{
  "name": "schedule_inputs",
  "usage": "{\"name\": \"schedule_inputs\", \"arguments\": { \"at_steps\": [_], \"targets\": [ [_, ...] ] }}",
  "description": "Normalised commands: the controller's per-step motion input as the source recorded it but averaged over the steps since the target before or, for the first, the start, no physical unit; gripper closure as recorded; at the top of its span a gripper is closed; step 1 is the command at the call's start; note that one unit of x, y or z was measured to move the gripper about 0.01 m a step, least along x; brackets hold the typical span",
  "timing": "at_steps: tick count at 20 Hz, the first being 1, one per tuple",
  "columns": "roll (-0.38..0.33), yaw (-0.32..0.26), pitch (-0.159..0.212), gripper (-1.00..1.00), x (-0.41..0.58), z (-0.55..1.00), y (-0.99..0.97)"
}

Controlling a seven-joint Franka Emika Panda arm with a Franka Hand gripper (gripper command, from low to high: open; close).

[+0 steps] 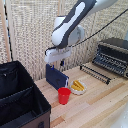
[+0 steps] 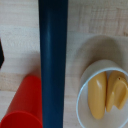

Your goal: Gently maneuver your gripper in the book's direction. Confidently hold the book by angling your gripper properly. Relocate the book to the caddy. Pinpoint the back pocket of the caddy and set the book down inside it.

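My gripper (image 1: pixel 59 64) hovers over the upright book (image 1: pixel 56 75), jaws open; an off-centre descent could topple it onto the red cup (image 1: pixel 64 95) nearby.

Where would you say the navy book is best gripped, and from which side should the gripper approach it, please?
Probably the top edge, approached from straight above. The book stands upright on the table, thin edge upward, so the gripper could close across its narrow thickness. The red cup and the bowl of yellow pieces stand close beside it, which leaves little room for a sideways approach.
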Motion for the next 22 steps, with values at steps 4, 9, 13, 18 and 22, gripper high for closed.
{"name": "schedule_inputs", "arguments": {
  "at_steps": [4,9,13,18,22],
  "targets": [
    [0.000,-0.041,0.037,-1.00,0.196,-0.20,0.00],
    [0.000,-0.063,0.058,-1.00,0.213,-0.12,0.02],
    [0.000,-0.070,0.111,1.00,0.303,-0.08,0.02],
    [0.000,-0.055,0.072,1.00,0.219,-0.08,0.02],
    [0.000,-0.059,0.052,1.00,0.187,-0.09,0.03]
  ]
}}
